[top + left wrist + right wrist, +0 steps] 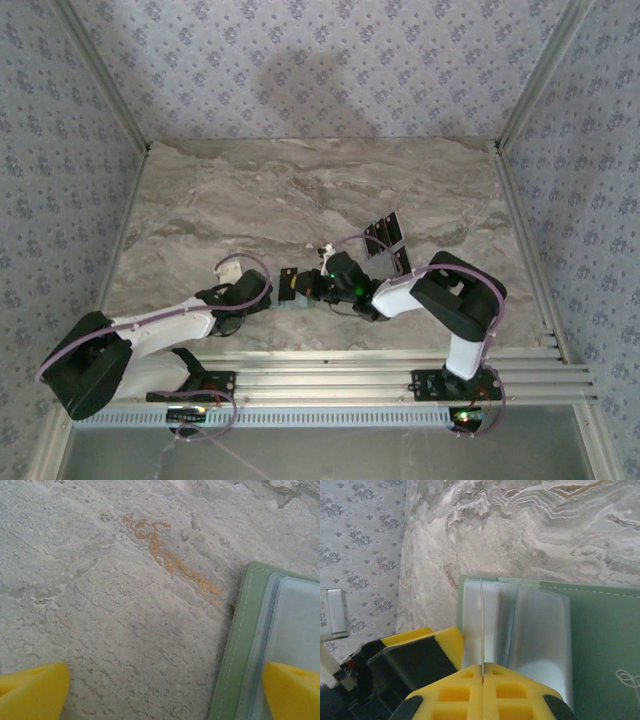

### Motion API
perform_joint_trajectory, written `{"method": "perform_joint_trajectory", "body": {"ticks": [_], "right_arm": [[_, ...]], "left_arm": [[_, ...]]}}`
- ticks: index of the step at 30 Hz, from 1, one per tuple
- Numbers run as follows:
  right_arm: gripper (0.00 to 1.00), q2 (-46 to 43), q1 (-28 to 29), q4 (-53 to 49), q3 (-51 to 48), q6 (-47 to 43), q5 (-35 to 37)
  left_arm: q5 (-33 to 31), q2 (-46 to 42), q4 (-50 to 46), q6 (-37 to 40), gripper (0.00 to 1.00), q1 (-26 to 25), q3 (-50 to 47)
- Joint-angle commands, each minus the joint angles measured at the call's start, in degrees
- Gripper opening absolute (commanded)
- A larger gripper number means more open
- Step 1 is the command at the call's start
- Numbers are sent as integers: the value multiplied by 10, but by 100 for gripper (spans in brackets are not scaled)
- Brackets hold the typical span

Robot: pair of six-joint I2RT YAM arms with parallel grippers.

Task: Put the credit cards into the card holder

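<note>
The sage-green card holder [600, 630] lies open on the marble, its clear sleeves [540, 625] facing up. My right gripper [482, 672] is shut on a thin credit card [482, 615], seen edge-on and standing over the sleeves near the holder's left edge. My left gripper [162, 692] is open wide. One of its yellow fingers [292, 690] sits over the holder [240, 650], the other over bare marble. From above, both grippers [262, 296] [300, 285] meet at the holder [291, 301], which is mostly hidden. More dark cards [386, 238] lie fanned behind the right arm.
The marble tabletop [300, 190] is bordered by aluminium rails and patterned walls. The left gripper's yellow finger [432, 642] sits close beside the held card. An orange vein [170, 560] marks the marble left of the holder.
</note>
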Motion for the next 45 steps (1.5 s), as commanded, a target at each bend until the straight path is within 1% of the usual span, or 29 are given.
{"method": "perform_joint_trajectory", "body": {"ticks": [1,6,21,45], "right_arm": [[0,20,4,30,-4,20,22],[0,28,3,35,-8,21,25],[0,33,-5,64,-34,22,-7],[0,61,-21,77,-31,25,-44]], "left_arm": [[12,-2,-31,1,98,-3,-12],[13,-2,-28,1,98,-2,-15],[12,0,-30,3,98,-3,-14],[10,-1,-32,4,98,-2,-12]]}}
